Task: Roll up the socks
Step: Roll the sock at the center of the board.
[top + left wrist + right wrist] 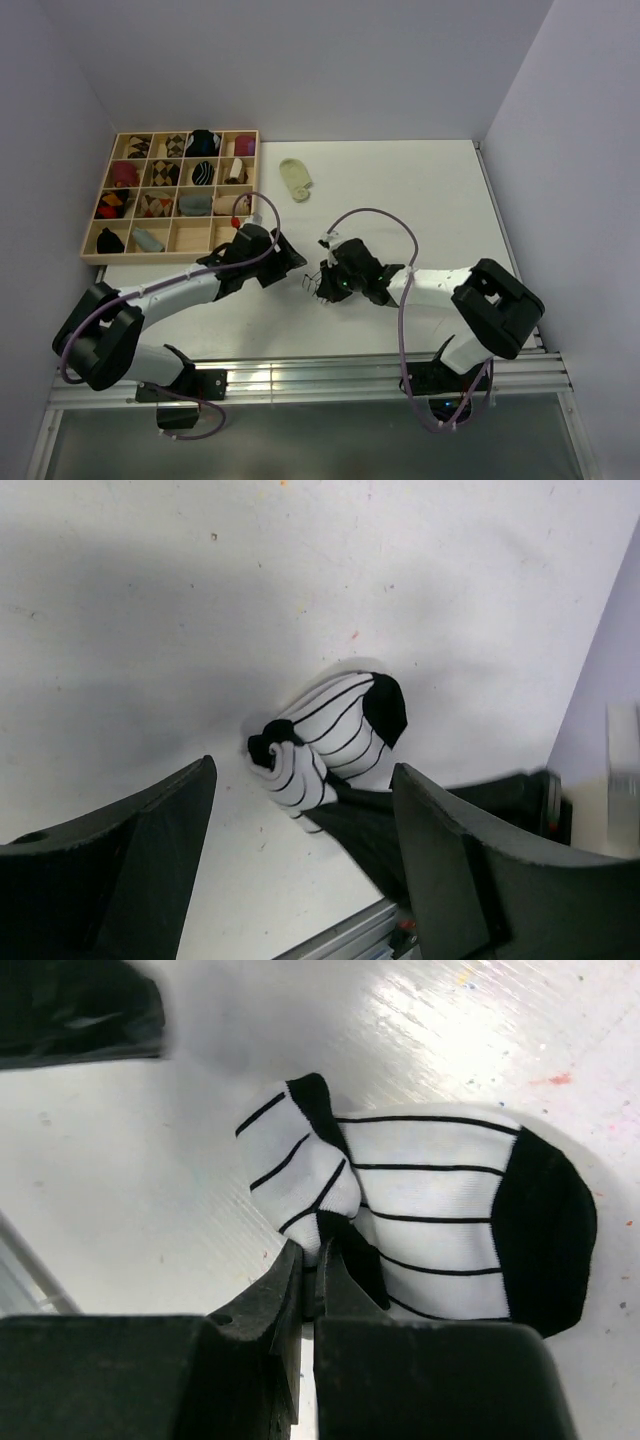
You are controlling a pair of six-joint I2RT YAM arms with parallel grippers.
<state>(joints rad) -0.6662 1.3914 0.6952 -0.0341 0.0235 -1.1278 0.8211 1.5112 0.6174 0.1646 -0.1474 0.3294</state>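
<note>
The white sock with thin black stripes [440, 1210] lies on the white table, partly folded over at its cuff end. It also shows in the left wrist view [335, 735] and, small, in the top view [312, 284]. My right gripper [318, 1260] is shut on a fold of this sock near its black cuff; in the top view it [325, 283] sits just right of the sock. My left gripper [300, 810] is open and empty, just short of the sock; in the top view it [293, 262] is to the sock's left. The pale yellow-green sock [296, 178] lies flat farther back.
A wooden tray [92, 238] with several compartments holding rolled socks stands at the back left. The table's near edge with a metal rail [300, 378] runs along the front. Grey walls close in the back and both sides.
</note>
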